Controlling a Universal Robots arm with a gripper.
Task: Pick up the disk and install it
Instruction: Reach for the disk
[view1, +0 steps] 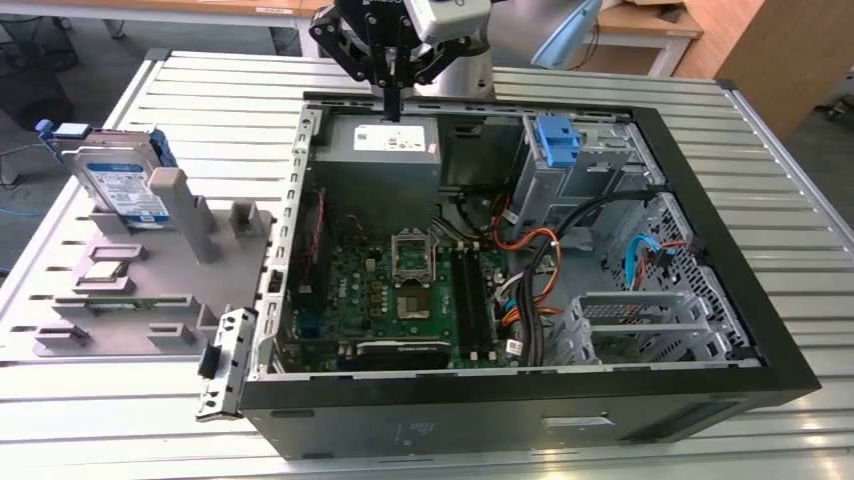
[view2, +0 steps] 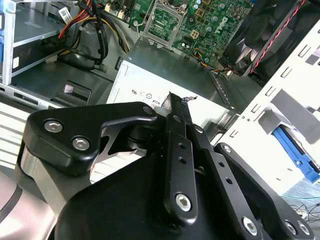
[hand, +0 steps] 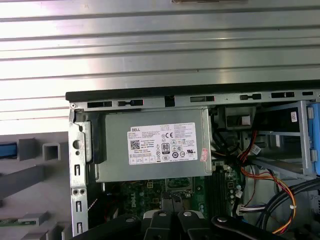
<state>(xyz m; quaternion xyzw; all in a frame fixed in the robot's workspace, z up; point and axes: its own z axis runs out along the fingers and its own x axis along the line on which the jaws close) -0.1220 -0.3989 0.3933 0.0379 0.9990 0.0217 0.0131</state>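
Observation:
The disk (view1: 123, 183), a silver drive with a white-and-blue label and blue side rails, stands on edge in a grey fixture (view1: 160, 270) at the exterior view's left, outside the computer case. My gripper (view1: 391, 108) hangs over the case's far edge, just above the grey power supply (view1: 394, 140), well to the right of the disk. Its two black fingers are pressed together with nothing between them. In the second wrist view the gripper (view2: 176, 100) points at the power supply's white label (view2: 150, 92).
The open black computer case (view1: 534, 405) lies on a slatted metal table (view1: 801, 200). Inside are a green motherboard (view1: 400, 290), bundled cables (view1: 534, 255), a metal drive cage (view1: 627, 320) and a blue plastic bracket (view1: 554, 140) in the far bay.

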